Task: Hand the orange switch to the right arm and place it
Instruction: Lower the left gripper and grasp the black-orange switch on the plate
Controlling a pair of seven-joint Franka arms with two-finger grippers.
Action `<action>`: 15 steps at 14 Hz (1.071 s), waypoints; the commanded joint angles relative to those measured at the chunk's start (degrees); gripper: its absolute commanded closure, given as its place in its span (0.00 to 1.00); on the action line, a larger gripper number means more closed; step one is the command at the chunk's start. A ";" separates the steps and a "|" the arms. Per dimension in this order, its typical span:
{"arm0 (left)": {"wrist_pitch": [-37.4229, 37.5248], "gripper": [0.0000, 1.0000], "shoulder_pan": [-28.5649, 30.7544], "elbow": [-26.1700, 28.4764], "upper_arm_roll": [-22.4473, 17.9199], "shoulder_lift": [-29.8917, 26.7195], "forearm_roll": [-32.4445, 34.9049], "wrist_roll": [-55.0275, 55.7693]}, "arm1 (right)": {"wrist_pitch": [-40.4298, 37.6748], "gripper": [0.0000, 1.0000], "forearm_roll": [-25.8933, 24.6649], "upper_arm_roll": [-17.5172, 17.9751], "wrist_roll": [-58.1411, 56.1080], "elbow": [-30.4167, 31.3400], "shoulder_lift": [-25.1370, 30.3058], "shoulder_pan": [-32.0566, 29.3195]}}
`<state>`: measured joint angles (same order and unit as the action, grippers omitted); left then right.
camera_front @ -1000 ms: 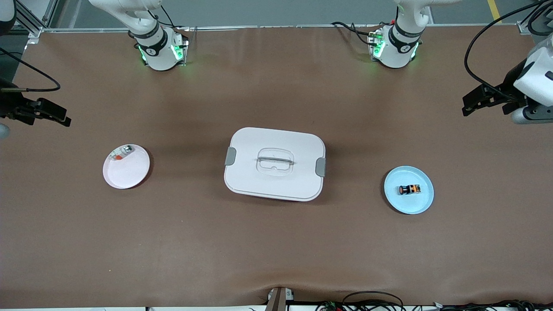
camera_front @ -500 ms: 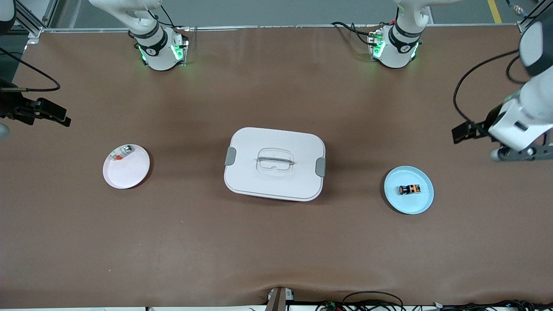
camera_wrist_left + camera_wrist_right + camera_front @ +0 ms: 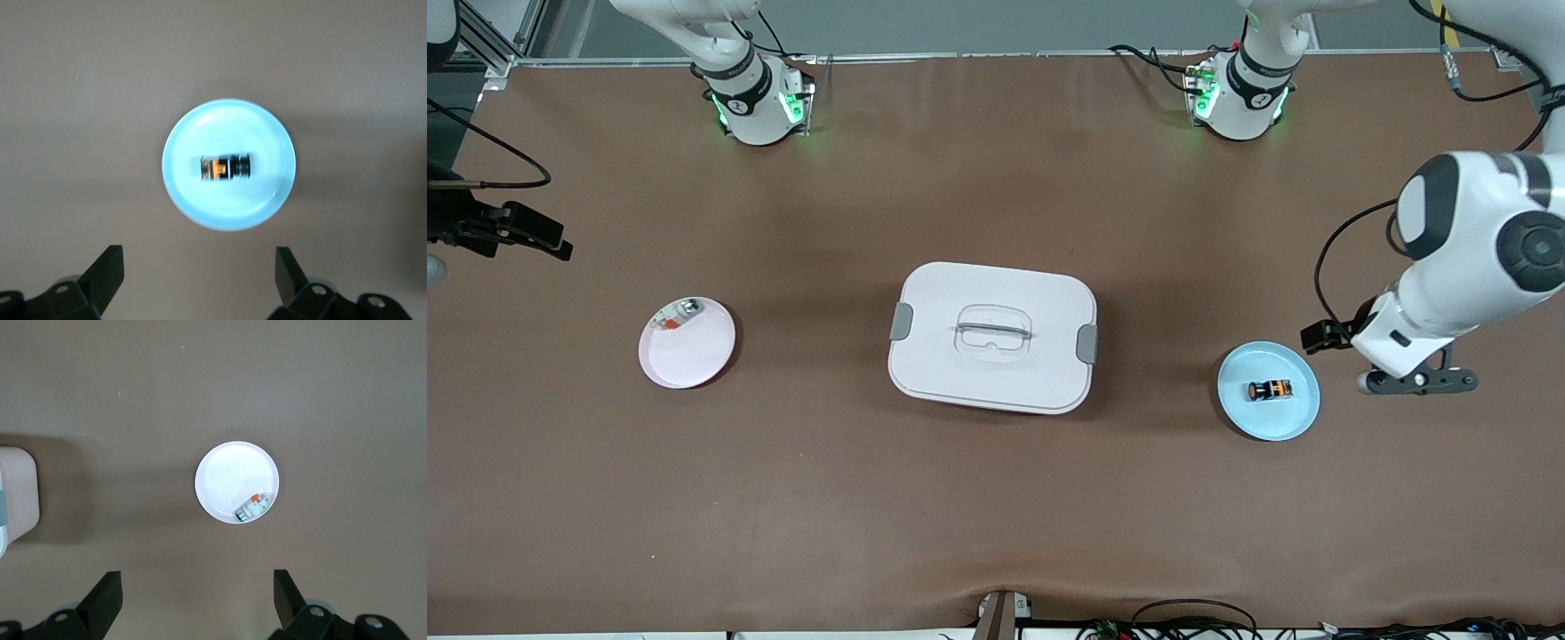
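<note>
The orange switch (image 3: 1269, 389) lies on its side in the middle of a light blue plate (image 3: 1249, 416) toward the left arm's end of the table. My left gripper (image 3: 1327, 338) hangs open and empty over the bare table just beside that plate. In the left wrist view the switch (image 3: 225, 167) and plate (image 3: 193, 197) sit ahead of the left gripper (image 3: 199, 273), apart from both fingers. The right arm waits at the right arm's end of the table. Its right gripper (image 3: 527, 235) is open and empty, also seen as the right gripper (image 3: 198, 593) in its wrist view.
A white lidded box (image 3: 992, 373) with grey clips stands mid-table. A white plate (image 3: 689, 360) toward the right arm's end holds a clear-white part (image 3: 676, 314) with red and silver bits. Brown table surface lies between them.
The left arm has swung in from the table's end and come down beside the blue plate. The right arm has not moved. Switch and plates are unmoved.
</note>
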<state>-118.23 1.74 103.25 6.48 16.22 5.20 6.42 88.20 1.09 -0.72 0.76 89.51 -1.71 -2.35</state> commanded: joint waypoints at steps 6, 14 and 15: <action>-22.29 0.00 2.83 7.05 0.02 10.40 0.25 -0.62 | -0.92 0.00 -0.65 0.80 0.12 -1.18 -0.49 -0.99; -30.31 0.00 2.30 6.88 0.46 16.83 -0.37 0.26 | -0.92 0.00 -0.74 0.80 0.12 -1.18 -0.40 -0.99; -30.31 0.00 2.30 6.88 0.46 16.83 -0.37 0.26 | -0.92 0.00 -0.74 0.80 0.12 -1.18 -0.40 -0.99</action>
<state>-147.78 4.19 110.40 6.88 32.92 5.20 6.55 88.18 1.09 -0.72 0.76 89.48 -1.73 -2.35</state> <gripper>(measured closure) 0.000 0.000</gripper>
